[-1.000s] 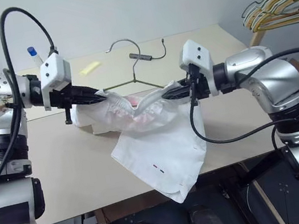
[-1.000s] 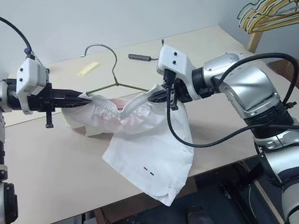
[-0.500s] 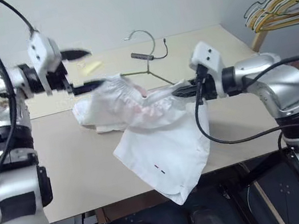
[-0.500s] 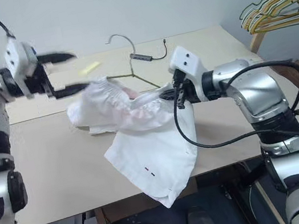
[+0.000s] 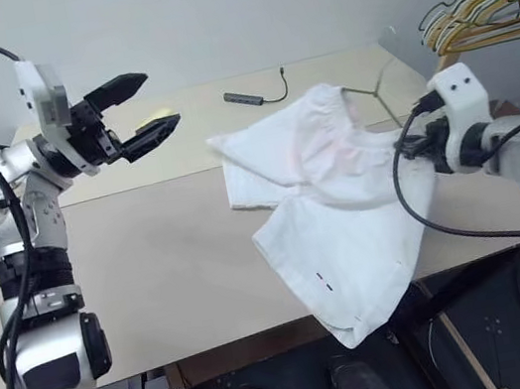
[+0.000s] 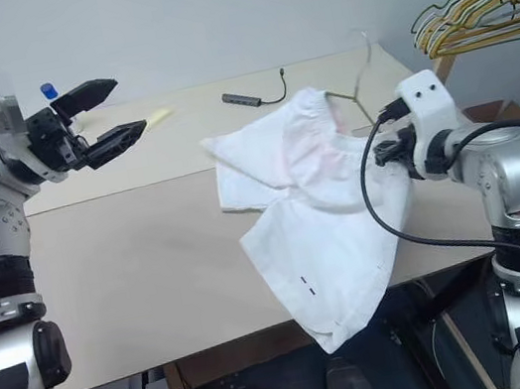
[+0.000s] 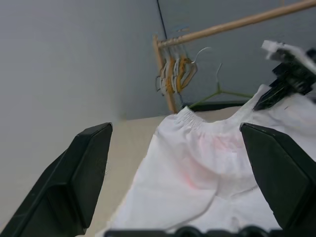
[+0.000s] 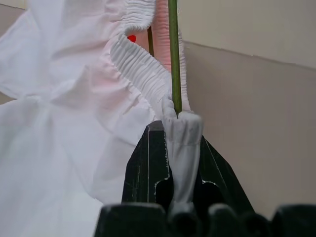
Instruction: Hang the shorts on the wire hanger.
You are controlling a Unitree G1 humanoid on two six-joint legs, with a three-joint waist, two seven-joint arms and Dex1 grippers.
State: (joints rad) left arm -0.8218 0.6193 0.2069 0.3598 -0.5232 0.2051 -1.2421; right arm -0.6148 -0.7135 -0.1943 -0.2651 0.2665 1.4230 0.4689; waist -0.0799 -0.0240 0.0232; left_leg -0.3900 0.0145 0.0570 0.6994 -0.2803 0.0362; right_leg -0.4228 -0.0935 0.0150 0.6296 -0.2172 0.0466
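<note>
Shorts (image 5: 338, 206) hang from the right gripper (image 8: 177, 123), whose jaws are pinched tight on the gathered waistband along with the green wire of the wire hanger (image 5: 375, 93); cloth and wire sit in one bite, which looks like the way to hold the waistband against the hanger; beyond the fingertips the waistband bunches up around the wire, a pink flush showing on its inside with a small red spot; the hanger rises past that hand, its faint hook topmost; below the grip the white fabric drapes across the table (image 5: 153, 274) and one leg spills over the near edge, a tiny dark mark close to the hem; it's rumpled and lopsided, far from hanging square, so I'd judge the job only partly done; well away from the cloth, the left gripper (image 5: 145, 102) hovers above the table with its two black fingers spread wide and nothing between them; bunched yellow hangers (image 5: 479, 10) dangle off a wooden rack behind the right arm.
</note>
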